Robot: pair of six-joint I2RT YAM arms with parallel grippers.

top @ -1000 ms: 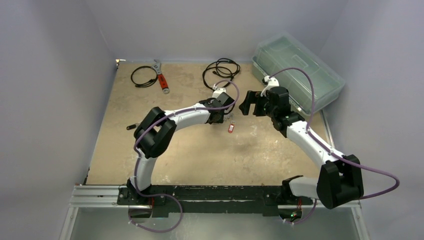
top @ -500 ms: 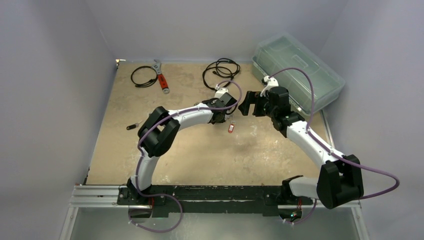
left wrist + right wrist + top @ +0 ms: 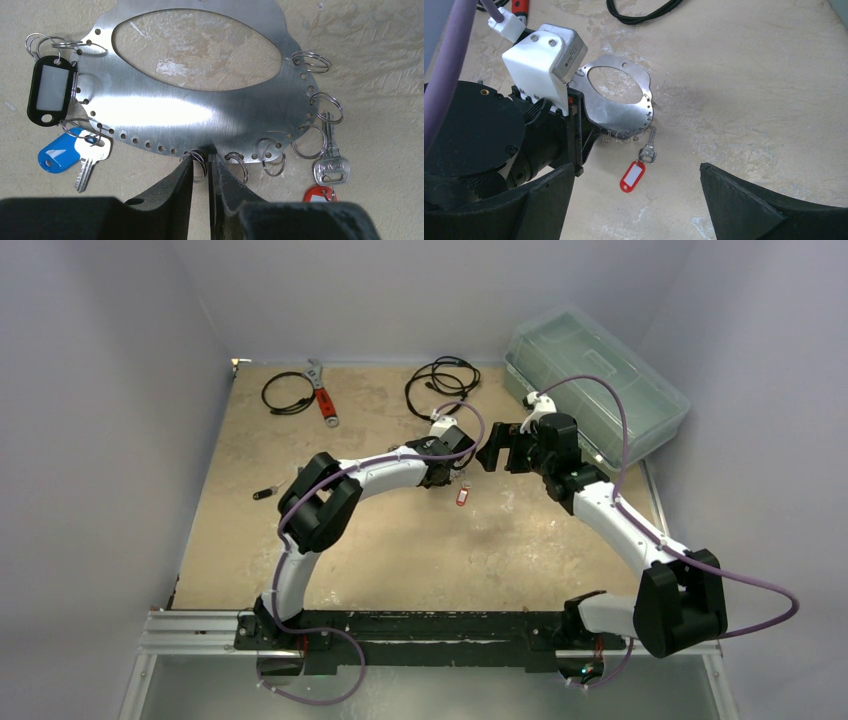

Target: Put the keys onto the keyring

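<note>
The keyring is a flat steel plate point(image 3: 200, 117) with an oval hole and several small split rings along its pierced edge. My left gripper point(image 3: 201, 159) has its jaws nearly together on one split ring point(image 3: 200, 167) at the plate's near edge. A key point(image 3: 330, 167) with a red tag point(image 3: 320, 194) lies loose by the rings at the right. On the left of the plate are a blue-tagged key point(image 3: 90, 162) and a black tag point(image 3: 50, 92). A dark key point(image 3: 263, 493) lies alone far to the left. My right gripper point(image 3: 636, 169) is open and empty above the red tag point(image 3: 632, 176).
A red-handled wrench point(image 3: 322, 395) and two black coiled cables point(image 3: 288, 392) point(image 3: 442, 380) lie at the back. A clear plastic box point(image 3: 595, 380) stands at the back right. The left wrist's white camera housing point(image 3: 544, 60) is close to my right gripper.
My left arm has moved slightly to the right and its jaws have narrowed onto the split ring. The right arm has not moved.
</note>
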